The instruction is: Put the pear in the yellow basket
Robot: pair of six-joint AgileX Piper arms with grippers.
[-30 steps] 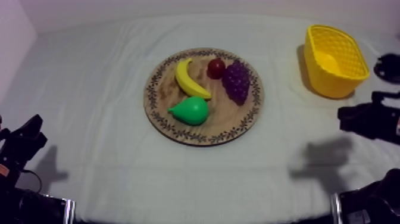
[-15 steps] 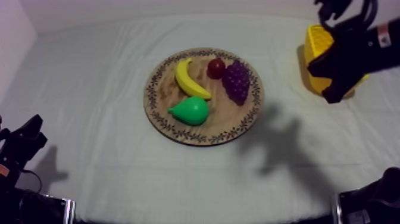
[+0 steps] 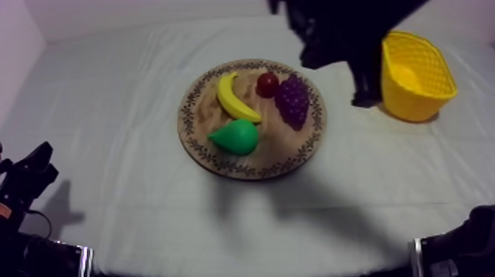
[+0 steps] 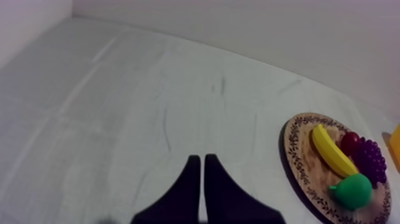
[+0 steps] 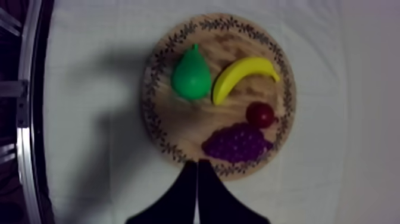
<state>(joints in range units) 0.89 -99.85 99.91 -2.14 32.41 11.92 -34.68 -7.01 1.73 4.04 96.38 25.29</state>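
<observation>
Green pear (image 3: 236,136) on its side on the wooden board (image 3: 221,160), on the near-left part, just beside the banana (image 3: 236,97). Long axis across the table, roughly along the near edge: stem end toward the left arm's side, fat end toward the grapes (image 3: 292,101). Small red fruit (image 3: 267,84) between banana tip and grapes, at the far rim. Yellow basket (image 3: 415,74) upright on the cloth at the right, well apart from the board. Right arm (image 3: 346,29) in from the upper right, raised over the table's far side between board and basket, wrist looking down on the board. Right gripper (image 5: 197,162) with fingers pressed together in a narrow wedge, holding nothing — tips over the rim by the grapes, across the board from the pear. Left gripper (image 4: 199,158) likewise closed and empty, low over bare cloth, well apart from the board.
</observation>
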